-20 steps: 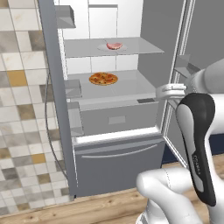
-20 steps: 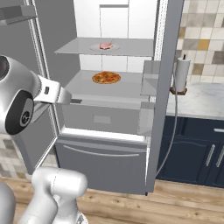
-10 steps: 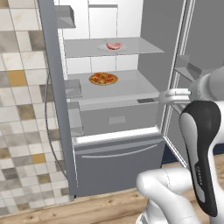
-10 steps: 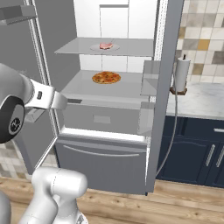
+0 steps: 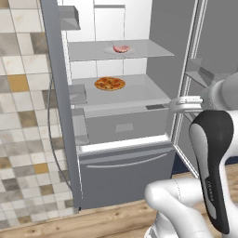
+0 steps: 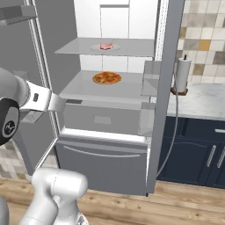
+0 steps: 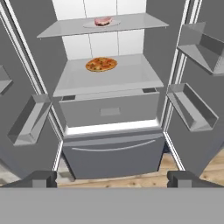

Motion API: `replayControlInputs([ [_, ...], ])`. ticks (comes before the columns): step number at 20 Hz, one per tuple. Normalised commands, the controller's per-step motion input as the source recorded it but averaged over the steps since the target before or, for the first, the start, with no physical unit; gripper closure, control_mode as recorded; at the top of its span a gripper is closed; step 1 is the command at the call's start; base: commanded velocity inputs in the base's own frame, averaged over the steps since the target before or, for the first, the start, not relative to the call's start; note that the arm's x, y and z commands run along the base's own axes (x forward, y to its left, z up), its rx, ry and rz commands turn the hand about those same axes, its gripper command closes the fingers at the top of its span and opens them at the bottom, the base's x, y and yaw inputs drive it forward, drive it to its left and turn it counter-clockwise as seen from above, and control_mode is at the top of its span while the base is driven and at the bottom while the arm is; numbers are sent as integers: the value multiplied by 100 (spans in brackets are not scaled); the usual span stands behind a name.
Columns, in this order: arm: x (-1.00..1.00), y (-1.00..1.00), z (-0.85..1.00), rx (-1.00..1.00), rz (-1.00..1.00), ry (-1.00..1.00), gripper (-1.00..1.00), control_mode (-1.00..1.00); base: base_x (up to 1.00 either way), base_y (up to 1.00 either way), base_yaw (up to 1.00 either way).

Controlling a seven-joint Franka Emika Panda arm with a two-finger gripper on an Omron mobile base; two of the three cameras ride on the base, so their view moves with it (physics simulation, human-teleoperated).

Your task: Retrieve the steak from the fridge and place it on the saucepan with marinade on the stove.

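Fridge (image 7: 109, 113) doors open, white interior. Steak (image 7: 103, 20) on plate (image 7: 101, 24), top shelf; pizza (image 7: 101, 64) on shelf below. Jaws wide, empty. Wood floor (image 6: 184, 202), tiled wall (image 5: 23, 116), marble tabletop (image 6: 202, 99) right.

The white arm is reaching forward at mid height, its gripper (image 7: 112, 178) standing wide apart, fingers (image 7: 41, 177) holding nothing.
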Motion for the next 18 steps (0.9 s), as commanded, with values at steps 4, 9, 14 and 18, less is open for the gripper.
replayControlInputs([
  [4, 0, 0, -1, 0, 0, 0, -100, -100, 0, 0, 0],
  [9, 0, 0, -1, -2, 0, 0, -100, -100, 0, 0, 0],
  [14, 0, 4, 0, 0, 0, 0, -100, -100, 0, 0, 0],
  [18, 0, 0, 0, 0, 0, 0, -100, 100, 14, 13, 0],
])
